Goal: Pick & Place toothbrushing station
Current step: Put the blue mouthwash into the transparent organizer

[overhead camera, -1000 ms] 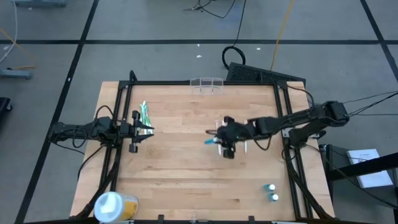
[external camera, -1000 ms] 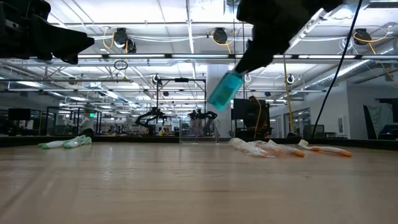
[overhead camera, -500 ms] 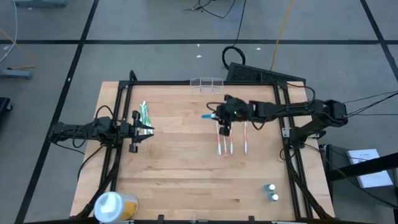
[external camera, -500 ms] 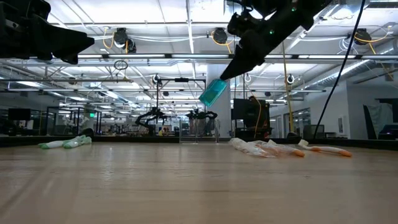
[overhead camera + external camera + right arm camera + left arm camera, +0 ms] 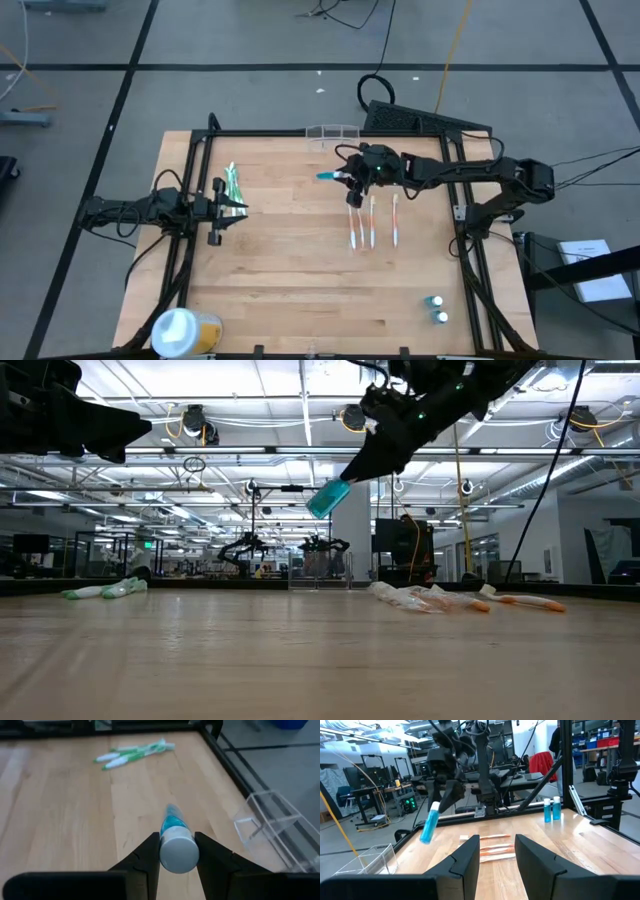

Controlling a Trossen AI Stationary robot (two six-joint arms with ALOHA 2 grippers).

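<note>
R tool [image 5: 350, 179] clamped on blue tube [image 5: 329, 176], upper centre of high view; holder [image 5: 332, 137] at surface's top edge. Risk: tube tilted, may clip holder wall. L tool [image 5: 217, 211] open, idle.

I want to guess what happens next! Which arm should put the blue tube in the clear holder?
The right: its end effector holds the blue toothpaste tube near the clear holder. The left end effector is open, farther off.
</note>
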